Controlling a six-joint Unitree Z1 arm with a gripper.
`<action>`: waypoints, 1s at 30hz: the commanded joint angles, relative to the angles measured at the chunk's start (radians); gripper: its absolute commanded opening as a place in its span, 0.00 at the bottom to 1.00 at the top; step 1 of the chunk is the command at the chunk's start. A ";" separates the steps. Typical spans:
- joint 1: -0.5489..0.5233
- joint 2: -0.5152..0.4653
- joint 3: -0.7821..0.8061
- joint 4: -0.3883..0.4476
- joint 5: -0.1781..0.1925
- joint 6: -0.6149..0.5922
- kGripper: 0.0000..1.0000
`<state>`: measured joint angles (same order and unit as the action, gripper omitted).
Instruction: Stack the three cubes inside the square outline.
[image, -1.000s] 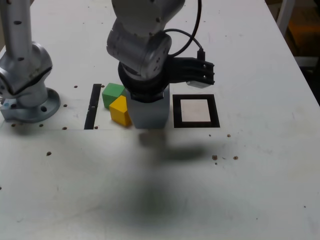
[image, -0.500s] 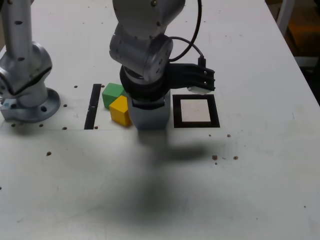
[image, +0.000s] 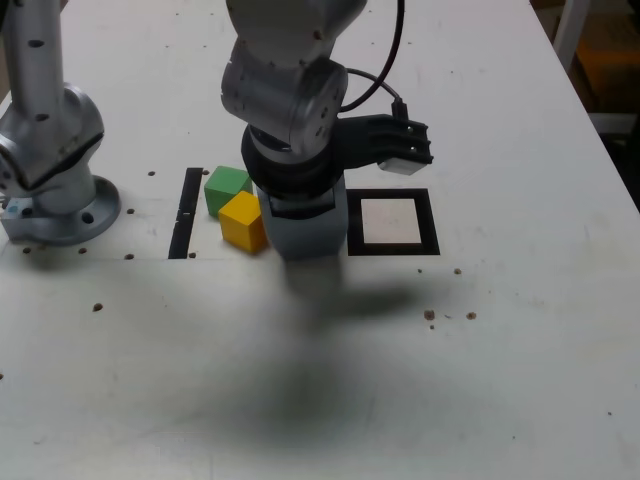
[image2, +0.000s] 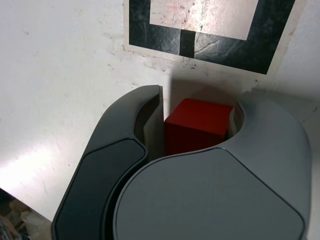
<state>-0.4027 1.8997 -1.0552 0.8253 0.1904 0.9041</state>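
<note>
Gripper (image2: 199, 120) clamped on the red cube (image2: 198, 125); jaws press its two sides, seen in the wrist view. Cube sits just short of the square outline (image2: 220, 47), not inside it. In the exterior view the gripper (image: 305, 235) points down at the table (image: 480, 380), the red cube hidden under it. Yellow cube (image: 243, 221) just beside the gripper on the exterior view's left, green cube (image: 227, 188) touching it behind. Outline (image: 392, 222) just beside the gripper on that view's right, interior bare.

white table (image: 520, 380) fills frame | narrow black strip (image: 187, 212) left of centre | dark specks (image: 430, 314) lower right | grey metal base (image: 50, 150) far left
</note>
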 joint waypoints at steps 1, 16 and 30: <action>0.003 0.002 0.003 -0.009 0.004 -0.009 0.23; 0.146 0.135 -0.586 0.659 -0.105 -0.539 0.21; 0.313 0.184 -0.631 0.656 -0.263 -0.982 0.21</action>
<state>-0.0930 2.0713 -1.6987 1.5012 -0.0621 -0.0643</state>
